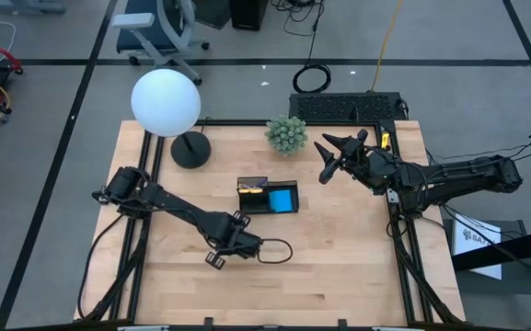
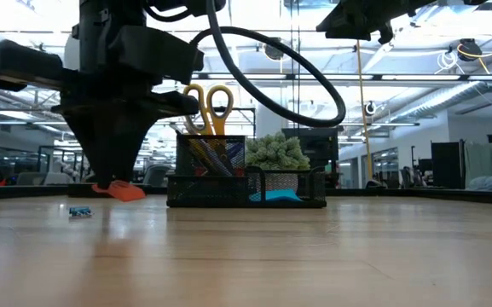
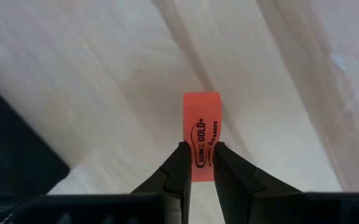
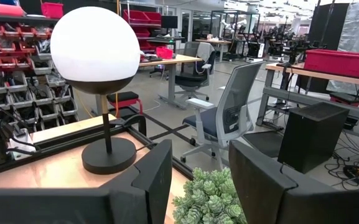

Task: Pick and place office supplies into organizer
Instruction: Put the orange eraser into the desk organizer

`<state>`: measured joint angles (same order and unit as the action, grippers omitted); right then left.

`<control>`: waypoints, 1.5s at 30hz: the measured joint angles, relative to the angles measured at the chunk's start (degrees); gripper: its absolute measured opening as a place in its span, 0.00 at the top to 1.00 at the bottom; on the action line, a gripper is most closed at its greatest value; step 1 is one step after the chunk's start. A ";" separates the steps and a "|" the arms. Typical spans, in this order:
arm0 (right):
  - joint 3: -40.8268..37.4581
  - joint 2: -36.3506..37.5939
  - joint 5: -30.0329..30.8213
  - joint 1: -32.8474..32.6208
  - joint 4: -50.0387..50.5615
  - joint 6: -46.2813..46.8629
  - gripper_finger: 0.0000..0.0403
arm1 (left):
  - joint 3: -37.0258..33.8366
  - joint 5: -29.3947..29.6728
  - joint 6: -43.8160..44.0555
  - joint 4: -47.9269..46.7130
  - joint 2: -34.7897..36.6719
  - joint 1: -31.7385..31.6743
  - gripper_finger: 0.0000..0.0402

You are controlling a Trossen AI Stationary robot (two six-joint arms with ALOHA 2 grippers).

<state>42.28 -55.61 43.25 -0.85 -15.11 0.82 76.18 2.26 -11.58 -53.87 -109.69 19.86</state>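
The light wooden desk [image 1: 339, 267] stands on a grey floor [image 1: 53, 101] crossed by dark lines, with a round white globe lamp [image 1: 166, 102] on a black base at its far edge and a green spiky plant ball [image 1: 286, 134] near it. Beyond the desk, a grey-blue office chair [image 4: 226, 115] sits by a black box [image 4: 319, 134], with shelving of red and grey bins [image 4: 14, 59] to one side and a red crate [image 4: 344, 62] on a bench. Long ceiling lights and beams [image 2: 416, 81] run across a large open hall.
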 joint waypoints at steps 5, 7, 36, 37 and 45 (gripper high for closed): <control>0.00 0.00 0.01 0.00 0.01 -0.02 0.62 | 0.04 3.50 -0.52 -0.71 0.56 -0.87 0.85; 0.00 0.00 0.01 0.00 0.00 0.00 0.62 | 0.11 5.01 -0.78 -0.72 1.50 -1.45 0.85; 0.00 0.00 0.02 -0.01 -0.01 -0.01 0.62 | 0.20 23.81 -1.98 7.70 8.46 -8.93 0.85; 0.00 0.00 0.02 -0.01 -0.03 0.00 0.62 | 0.20 23.85 -2.05 7.84 8.33 -9.15 0.85; 0.00 0.00 0.02 -0.01 -0.03 -0.01 0.62 | 0.17 23.92 -1.74 9.19 8.39 -11.28 0.85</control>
<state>42.28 -55.61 43.27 -0.85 -15.14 0.80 76.36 26.18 -13.31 -44.68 -101.30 8.58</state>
